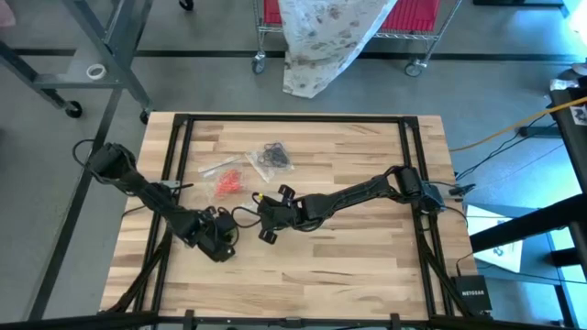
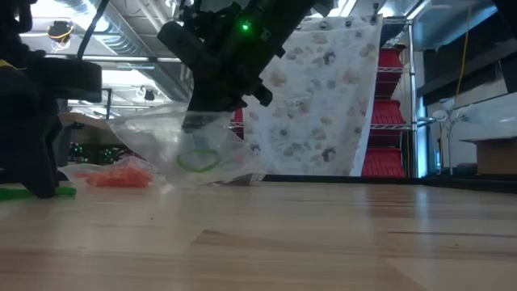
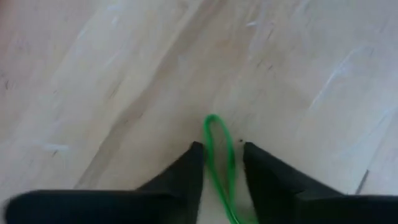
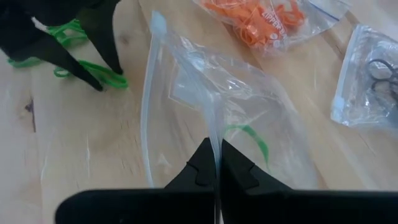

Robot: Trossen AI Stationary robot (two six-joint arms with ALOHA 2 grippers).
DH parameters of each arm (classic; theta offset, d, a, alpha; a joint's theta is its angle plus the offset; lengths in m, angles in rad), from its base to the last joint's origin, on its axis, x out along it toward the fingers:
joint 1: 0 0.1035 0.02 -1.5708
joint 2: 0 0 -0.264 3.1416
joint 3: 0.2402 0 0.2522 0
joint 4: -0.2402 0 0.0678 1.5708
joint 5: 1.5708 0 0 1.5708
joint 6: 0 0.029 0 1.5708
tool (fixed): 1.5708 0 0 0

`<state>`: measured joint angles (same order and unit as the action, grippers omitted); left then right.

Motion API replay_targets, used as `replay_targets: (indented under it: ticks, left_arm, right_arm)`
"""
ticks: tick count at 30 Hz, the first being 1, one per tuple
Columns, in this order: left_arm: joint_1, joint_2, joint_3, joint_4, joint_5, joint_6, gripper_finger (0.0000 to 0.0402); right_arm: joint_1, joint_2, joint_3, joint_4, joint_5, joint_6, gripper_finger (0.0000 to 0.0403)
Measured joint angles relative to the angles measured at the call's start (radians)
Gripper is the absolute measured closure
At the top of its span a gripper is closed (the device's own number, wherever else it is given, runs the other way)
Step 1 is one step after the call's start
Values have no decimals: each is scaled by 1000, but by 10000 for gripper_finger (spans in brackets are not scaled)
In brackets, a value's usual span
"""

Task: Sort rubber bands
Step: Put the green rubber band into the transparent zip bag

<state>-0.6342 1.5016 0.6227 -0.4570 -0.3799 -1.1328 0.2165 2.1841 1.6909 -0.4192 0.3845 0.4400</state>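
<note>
Several green rubber bands [image 4: 93,70] lie loose on the wood at the table's near left. My left gripper [image 3: 222,149] points down over them, open, with one green band [image 3: 217,140] running between its fingertips. My right gripper [image 4: 217,149], at the table's middle [image 1: 266,213], is shut on a clear zip bag [image 4: 211,93] that has one green band [image 4: 249,134] inside. A bag of orange-red bands [image 1: 227,181] and a bag of black bands [image 1: 272,156] lie flat farther back. My left gripper's fingers [image 3: 186,171] stand on either side of the green band on the table; whether they touch it I cannot tell. My right gripper pinches one lip of the clear bag's mouth [image 4: 216,127] between its two fingers, slanting down from the table's right. The bag hangs below the fingers, mouth toward my left gripper, its bottom [image 2: 202,179] on the table.
Black frame rails [image 1: 183,137] run along the table's edges. A wire cart with a patterned cloth [image 1: 321,37] stands beyond the far edge. Bare wood [image 1: 367,266] lies at the near right.
</note>
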Motion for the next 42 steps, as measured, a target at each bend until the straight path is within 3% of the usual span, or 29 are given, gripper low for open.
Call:
replay_targets:
  ticks: [4, 6, 11, 17, 20, 27, 42]
  left_arm:
    - [-1, -31, -2, -3, 26, 28, 376]
    - [-8, -56, 3, -17, 37, 53, 393]
    - [-31, -154, 86, -81, -36, 152, 399]
    - [-55, -271, 182, -73, -349, 305, 401]
    - [-47, -306, 194, -32, -440, 413, 401]
    - [-25, -302, 195, 78, -470, 640, 401]
    - [-89, -302, 195, 46, -481, 780, 400]
  right_arm:
    - [0, 0, 0, -1, -1, 2, 403]
    - [0, 0, 0, -1, -3, 16, 403]
    - [0, 0, 0, 4, -31, 34, 403]
    - [0, 0, 1, 18, -72, 61, 403]
    - [0, 0, 1, 57, -117, 80, 403]
    - [-3, 0, 27, 175, -204, 109, 403]
    - [-3, -1, 109, 181, -221, 75, 403]
